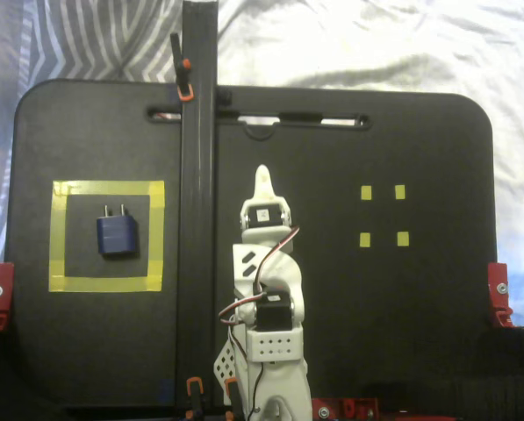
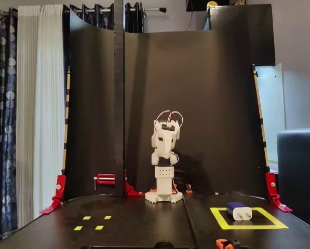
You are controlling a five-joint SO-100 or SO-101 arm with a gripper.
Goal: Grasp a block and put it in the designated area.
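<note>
Pincer point(image 1: 262, 180) empty, pointed up the desk point(image 1: 419, 307) in the top-down fixed view, folded back over the white arm point(image 2: 164, 155); jaws look together, but too small to tell for sure. Well apart from it, block point(image 1: 117, 235) lying flat inside the designated area point(image 1: 156, 237), prongs toward the far edge; in the front fixed view, pale prong end of block point(image 2: 239, 211) facing the camera, within the yellow tape square point(image 2: 271, 226). Probably light, rigid, smooth plastic, apt to slip; best gripped across the two long flat sides, away from the prongs. Task seemingly complete.
</note>
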